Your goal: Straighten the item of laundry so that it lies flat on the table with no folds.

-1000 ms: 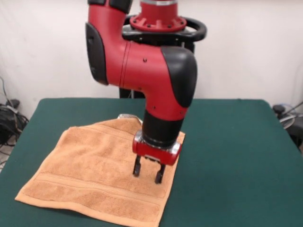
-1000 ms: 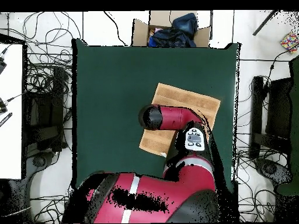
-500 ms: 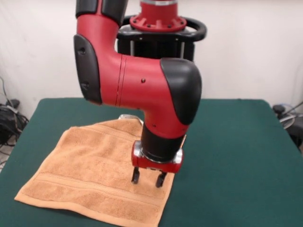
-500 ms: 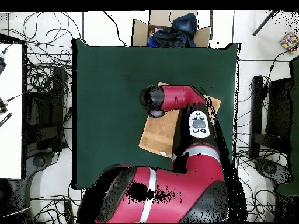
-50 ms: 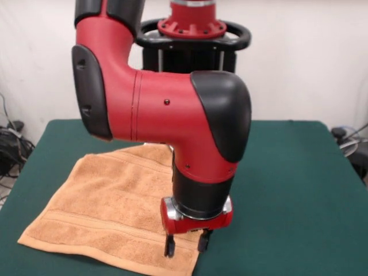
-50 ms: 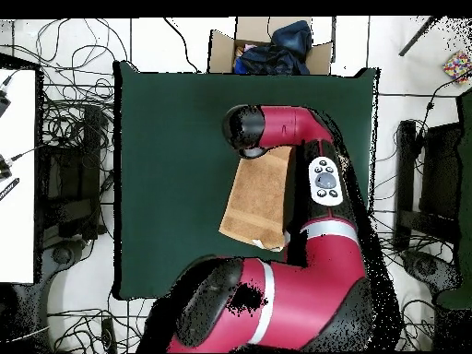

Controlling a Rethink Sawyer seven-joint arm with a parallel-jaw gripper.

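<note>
No readable text, label, brand, number or sign is showing on anything in either view.

Front view: looks across the table [image 5: 287, 172] from low and close, level with the arm [image 5: 172, 115], which fills the picture's middle; a pale wall closes the back.
Overhead view: looks straight down from high up, taking in the whole table [image 6: 175, 138] and the cabled floor around it.
Shared: the green tabletop, the orange towel [image 5: 103, 201] [image 6: 258, 198] and the red arm [image 6: 304, 277].
</note>
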